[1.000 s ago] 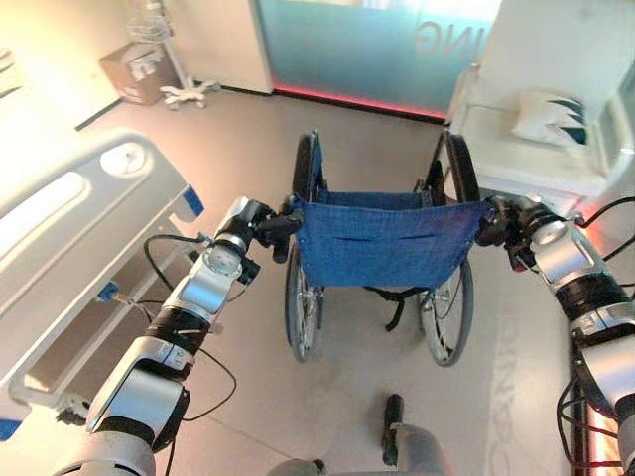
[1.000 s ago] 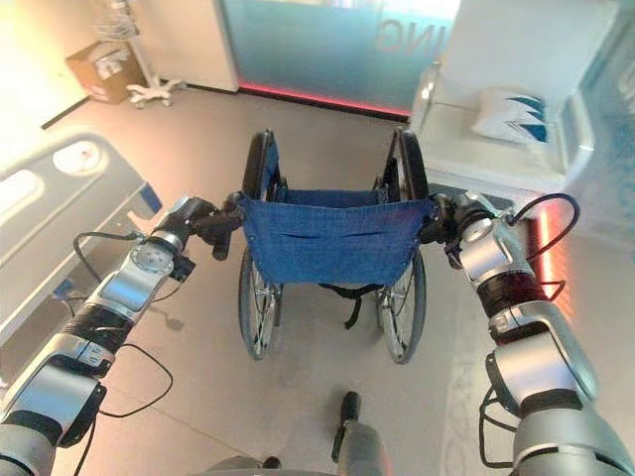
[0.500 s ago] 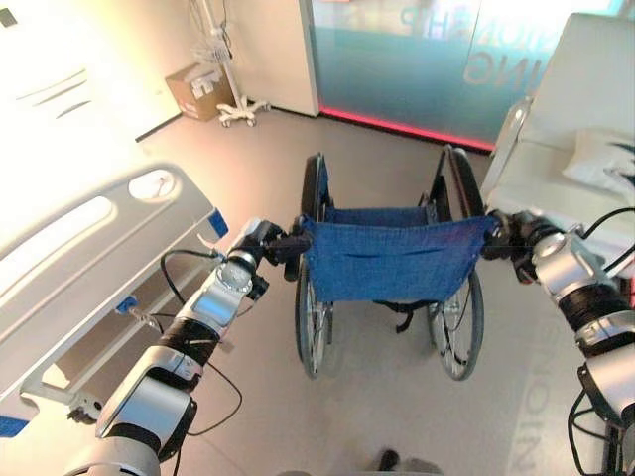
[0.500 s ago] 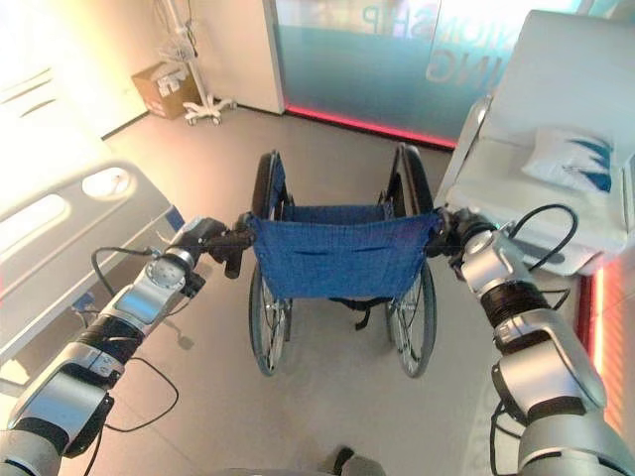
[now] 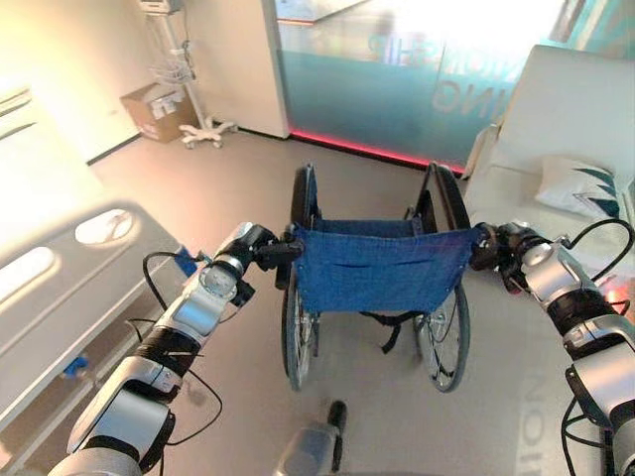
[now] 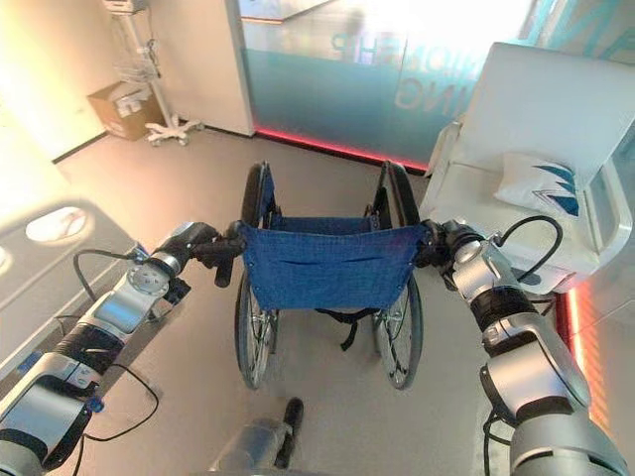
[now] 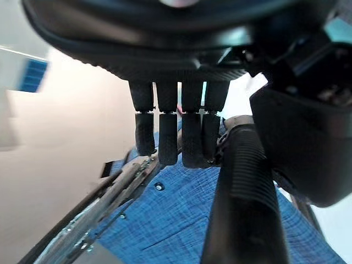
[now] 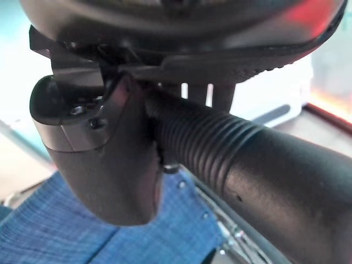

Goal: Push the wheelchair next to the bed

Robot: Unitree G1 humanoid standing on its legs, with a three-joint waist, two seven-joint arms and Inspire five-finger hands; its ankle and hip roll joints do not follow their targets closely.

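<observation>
The wheelchair [image 5: 377, 268], with a blue cloth back and large spoked wheels, stands on the floor straight ahead, its back toward me. My left hand [image 5: 260, 248] is shut on its left push handle. In the left wrist view the fingers [image 7: 170, 137] curl beside the ribbed black grip [image 7: 242, 192]. My right hand [image 5: 496, 246] is at the right push handle, not yet shut; its thumb [image 8: 104, 165] is beside the ribbed grip [image 8: 247, 165]. The bed [image 5: 60, 288], white with grey side rails, runs along the left, a short gap from the wheelchair's left wheel.
A white reclining chair [image 5: 566, 129] with a patterned pillow [image 5: 580, 186] stands close on the right. At the far left an IV stand [image 5: 184, 89] and a cardboard box [image 5: 154, 109] sit by the wall. A glass partition [image 5: 397, 79] closes the far side.
The whole picture has shifted as the camera moved. Both hands stay on the push handles. The bed's end now sits lower and farther left relative to the wheelchair.
</observation>
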